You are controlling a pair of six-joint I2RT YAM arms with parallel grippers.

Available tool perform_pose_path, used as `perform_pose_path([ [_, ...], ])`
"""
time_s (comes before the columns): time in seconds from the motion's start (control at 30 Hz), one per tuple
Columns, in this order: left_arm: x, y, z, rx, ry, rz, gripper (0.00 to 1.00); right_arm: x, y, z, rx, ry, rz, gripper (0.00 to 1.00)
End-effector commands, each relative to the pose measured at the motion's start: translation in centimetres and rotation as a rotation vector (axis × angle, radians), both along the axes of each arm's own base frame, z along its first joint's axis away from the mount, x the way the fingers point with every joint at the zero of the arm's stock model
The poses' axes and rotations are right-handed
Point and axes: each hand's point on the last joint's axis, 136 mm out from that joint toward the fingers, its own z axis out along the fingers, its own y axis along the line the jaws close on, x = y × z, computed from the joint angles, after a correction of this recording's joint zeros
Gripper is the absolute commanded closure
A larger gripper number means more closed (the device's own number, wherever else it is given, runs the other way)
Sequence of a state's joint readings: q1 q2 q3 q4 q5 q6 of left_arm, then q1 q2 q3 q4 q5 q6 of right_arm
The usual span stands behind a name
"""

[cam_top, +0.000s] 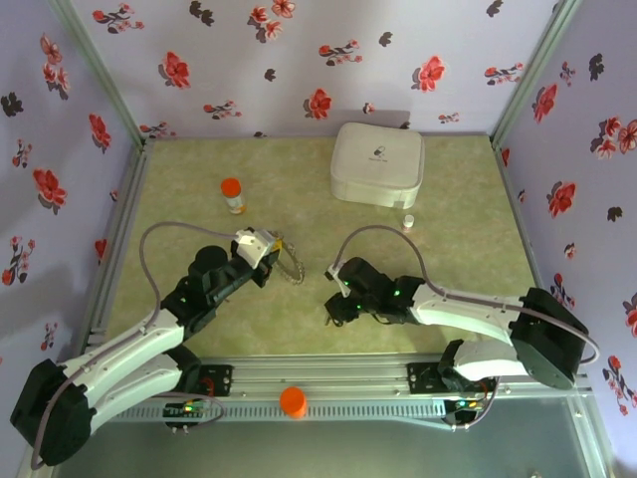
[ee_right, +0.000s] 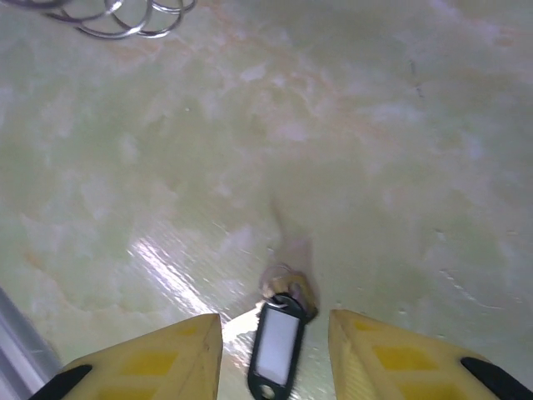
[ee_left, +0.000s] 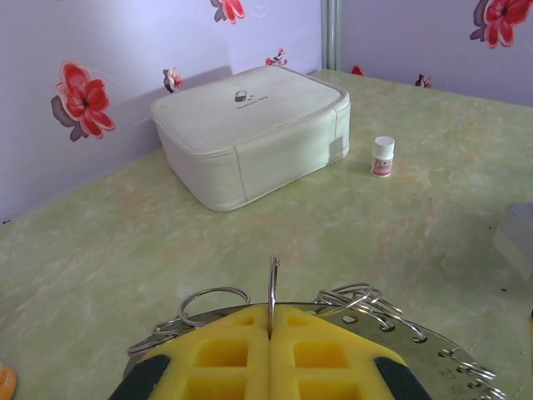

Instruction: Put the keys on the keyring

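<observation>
If you start left of the white box (cam_top: 378, 164), you find the orange-capped bottle (cam_top: 232, 194) standing on the worktop (cam_top: 468, 259). Nearer you than the box and still to its left, your left tool (ee_left: 271, 332) is pressed together on one ring of the keyring (ee_left: 350, 296), with the rest of the keyring just to its right. In front of the box, your right tool (ee_right: 275, 321) is spread, and a black-headed key (ee_right: 276, 350) lies on the worktop between its fingers, touching neither.

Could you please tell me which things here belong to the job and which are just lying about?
Job:
keyring, gripped by left pincer
key, at open right pincer

Lying about:
box
orange-capped bottle
small bottle
</observation>
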State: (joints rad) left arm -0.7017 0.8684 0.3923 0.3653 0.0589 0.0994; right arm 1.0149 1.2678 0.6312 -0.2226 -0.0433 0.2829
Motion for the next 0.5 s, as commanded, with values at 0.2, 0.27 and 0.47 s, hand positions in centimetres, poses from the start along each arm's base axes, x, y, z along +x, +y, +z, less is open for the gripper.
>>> perform_pose_path([
  [0.2, 1.3, 3.2, 0.9, -0.028, -0.028, 0.186, 1.00, -0.2, 1.3, -0.6, -0.150, -0.105, 0.256, 0.61],
  [0.27, 1.1, 3.4, 0.8, -0.038, -0.023, 0.188, 1.00, -0.5, 1.9, -1.6, -0.152, -0.064, 0.264, 0.61],
  [0.47, 0.8, 3.6, 0.8, -0.044, -0.013, 0.187, 1.00, -0.5, 2.6, -3.1, -0.156, -0.014, 0.254, 0.60],
])
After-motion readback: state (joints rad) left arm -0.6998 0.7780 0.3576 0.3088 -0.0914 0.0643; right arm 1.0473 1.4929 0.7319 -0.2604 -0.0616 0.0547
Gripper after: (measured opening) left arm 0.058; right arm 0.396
